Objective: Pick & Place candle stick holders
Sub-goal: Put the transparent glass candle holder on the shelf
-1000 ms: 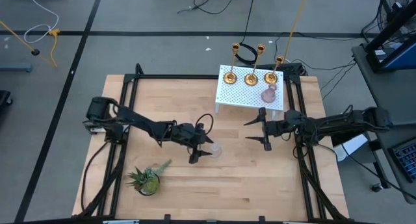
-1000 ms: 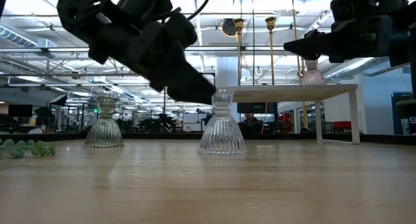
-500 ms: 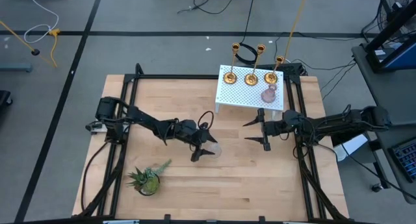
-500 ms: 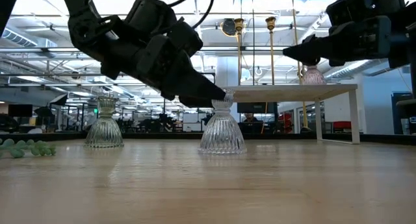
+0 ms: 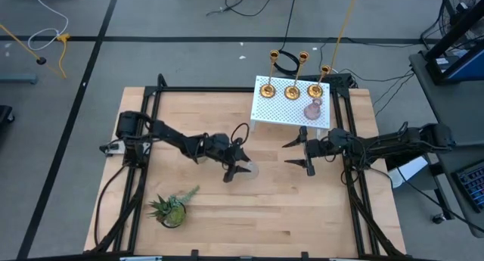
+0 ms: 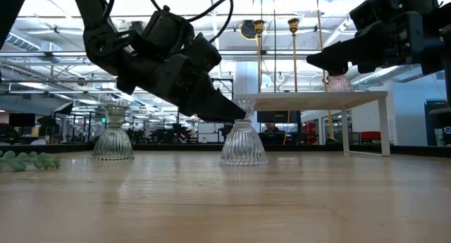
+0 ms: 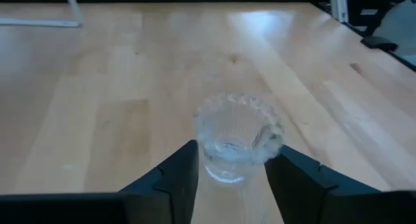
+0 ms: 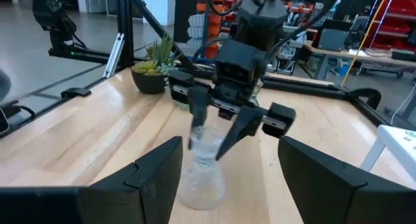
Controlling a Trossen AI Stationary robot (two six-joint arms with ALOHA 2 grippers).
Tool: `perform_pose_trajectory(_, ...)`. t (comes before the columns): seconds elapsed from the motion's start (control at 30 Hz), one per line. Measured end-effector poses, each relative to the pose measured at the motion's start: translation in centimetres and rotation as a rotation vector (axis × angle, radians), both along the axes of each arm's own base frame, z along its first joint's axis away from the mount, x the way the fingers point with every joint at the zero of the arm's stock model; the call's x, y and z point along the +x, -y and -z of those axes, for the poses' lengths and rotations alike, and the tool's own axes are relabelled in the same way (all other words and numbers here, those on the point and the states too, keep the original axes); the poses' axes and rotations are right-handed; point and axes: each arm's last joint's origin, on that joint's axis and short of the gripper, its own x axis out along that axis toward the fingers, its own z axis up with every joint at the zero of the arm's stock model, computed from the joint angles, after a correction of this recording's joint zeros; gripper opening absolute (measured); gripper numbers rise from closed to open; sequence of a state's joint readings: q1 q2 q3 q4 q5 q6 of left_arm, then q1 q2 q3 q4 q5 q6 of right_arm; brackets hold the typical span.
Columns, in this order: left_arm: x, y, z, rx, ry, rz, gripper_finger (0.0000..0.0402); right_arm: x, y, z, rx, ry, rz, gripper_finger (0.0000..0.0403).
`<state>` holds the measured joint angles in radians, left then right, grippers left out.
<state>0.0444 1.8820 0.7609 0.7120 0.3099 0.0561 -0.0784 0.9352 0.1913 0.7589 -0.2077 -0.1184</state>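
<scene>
the left pincer (image 5: 240, 169) sits low near the middle of the wooden counter (image 5: 204, 117), its two dark fingers (image 7: 174, 178) on either side of the neck of a clear glass holder (image 6: 242, 134) that stands upright on its flared base. in the left wrist view the fingers flank the scalloped cup closely, but whether they actually press the glass is hard to tell. the right pincer (image 5: 297, 153) hangs spread wide, holding nothing, well apart from the clear holder and just in front of the white perforated shelf (image 5: 283, 113). on that shelf three brass holders (image 5: 291, 88) stand in a row along the back, with a pinkish glass holder (image 5: 312, 109) in front of them. a greenish-grey glass holder (image 6: 112, 134) stands on the counter in the low view. a spiky potted plant (image 5: 171, 209) sits near the front left.
</scene>
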Motion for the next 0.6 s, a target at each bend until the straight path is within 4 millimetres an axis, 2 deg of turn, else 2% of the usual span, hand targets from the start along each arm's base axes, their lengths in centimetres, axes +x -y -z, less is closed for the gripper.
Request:
perform_pose_trajectory(0.13,0.0,-1.0,0.0,0.016,0.002,-0.021,0.0162,0.0,0.0,0.0,0.024,-0.003,0.002,0.0247)
perform_pose_trajectory(0.27,-0.1,-1.6,0.0,0.015,0.000,-0.038,0.0170,0.0,0.0,0.0,0.033,-0.005,0.003,0.0247)
perform_pose_trajectory(0.6,-0.1,-1.7,0.0,0.053,0.008,-0.050,0.0248,0.0,0.0,0.0,0.076,-0.012,0.006,0.0247)
